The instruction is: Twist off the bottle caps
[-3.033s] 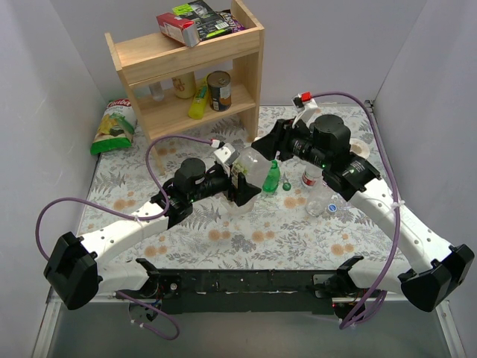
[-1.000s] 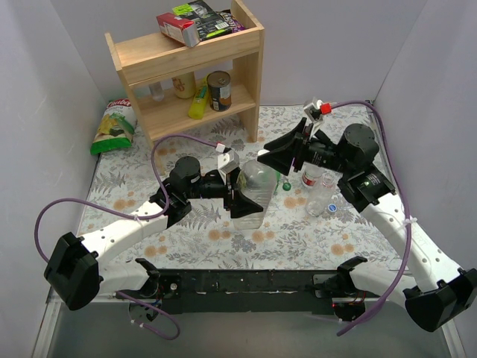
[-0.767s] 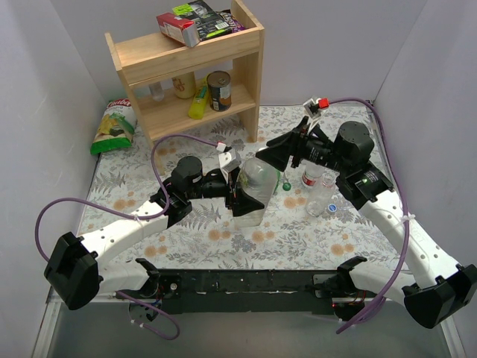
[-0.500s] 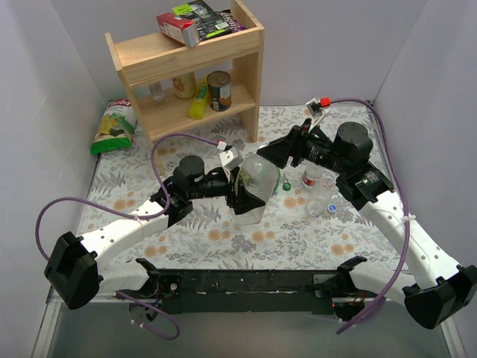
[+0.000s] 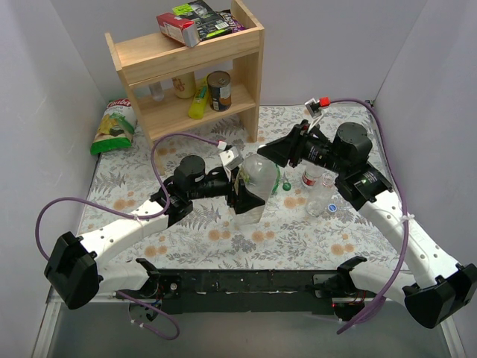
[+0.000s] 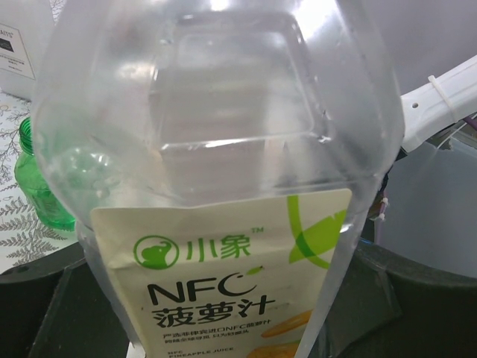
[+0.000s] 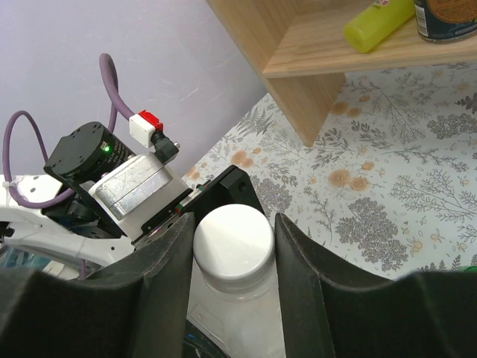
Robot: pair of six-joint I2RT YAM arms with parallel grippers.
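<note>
My left gripper is shut on the body of the large clear bottle, holding it upright over the table's middle. In the left wrist view the bottle's clear body fills the frame, with my left gripper shut around it. My right gripper reaches in from the right and is shut on the bottle's white cap, one finger on each side. The small green bottle stands just behind, neck open, with a green cap beside it. The red-labelled bottle, the slim clear bottle and a blue cap sit under my right arm.
A wooden shelf stands at the back, holding a can and a yellow bottle, with boxes on top. A snack bag lies at the back left. White walls close in both sides.
My right gripper closed its fingers onto the white cap, shifting slightly. The left gripper has kept its hold on the large bottle, which leaned a little.
</note>
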